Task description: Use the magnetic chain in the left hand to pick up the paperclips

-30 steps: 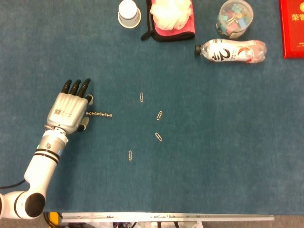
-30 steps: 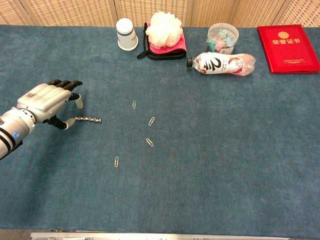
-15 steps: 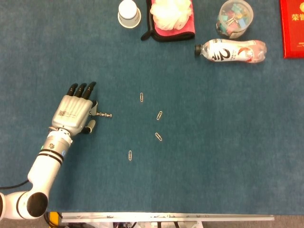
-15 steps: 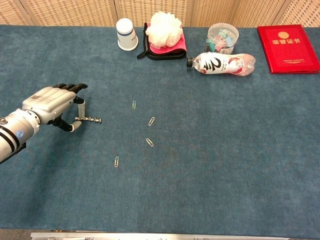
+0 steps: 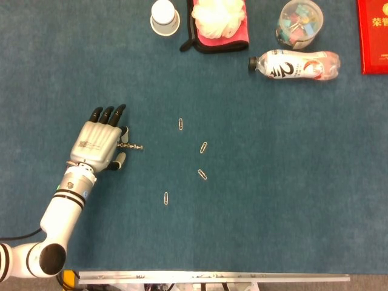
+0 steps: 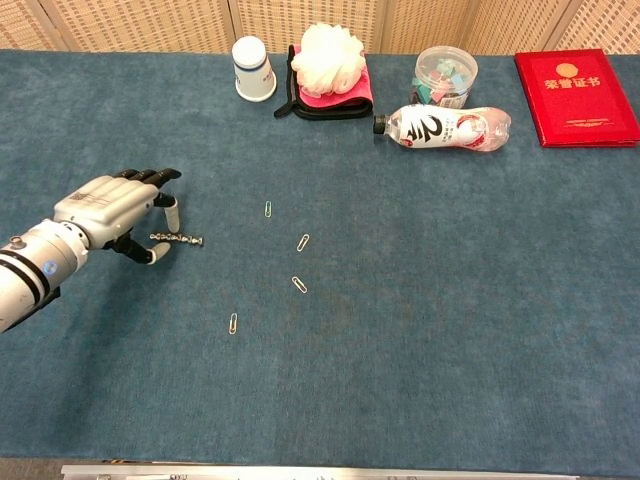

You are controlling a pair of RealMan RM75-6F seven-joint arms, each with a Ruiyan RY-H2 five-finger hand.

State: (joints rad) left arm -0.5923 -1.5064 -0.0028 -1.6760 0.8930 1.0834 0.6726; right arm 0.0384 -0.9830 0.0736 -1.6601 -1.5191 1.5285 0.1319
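My left robot hand lies palm down at the nine o'clock side of the blue felt-covered bench, three fingers stretched toward twelve o'clock and close together. The short silver beaded magnetic chain lies flat on the felt, pointing to three o'clock; its near end sits under my thumb side, but I cannot tell whether I grip it or merely touch it.

Four small silver wire paperclips lie apart toward three o'clock of the chain tip: one at one o'clock, one straight out, one at four o'clock, and one nearest the bench's six o'clock edge. Open felt lies between the chain and every clip, and all around them.

Along the twelve o'clock edge stand a white lidded bottle, a pale mesh bath sponge on a pink cloth, a clear jar of coloured clips, a lying plastic bottle and a red booklet.
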